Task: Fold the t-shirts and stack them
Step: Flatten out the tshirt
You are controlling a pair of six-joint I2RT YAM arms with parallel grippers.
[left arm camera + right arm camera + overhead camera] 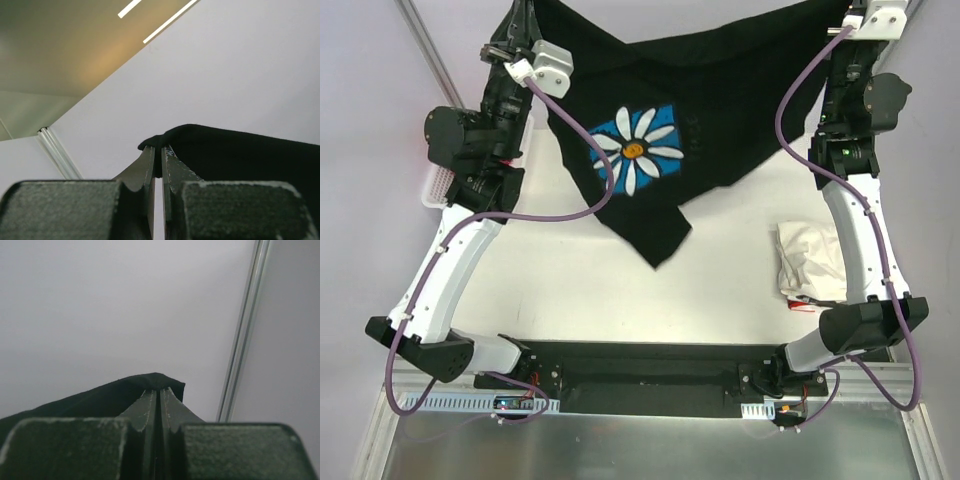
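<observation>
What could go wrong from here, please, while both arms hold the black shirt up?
The left gripper and right gripper each pinch a small fold of the black shirt, so it could slip free. The purple cable on the left arm runs across the cloth and might snag it. The lower corner hangs doubled over and may land creased.

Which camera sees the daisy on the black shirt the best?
The top external view. From above, the whole white daisy shows, on the black t-shirt held up and spread wide. The two wrist views show only a pinched black edge of the shirt, no daisy at all.
</observation>
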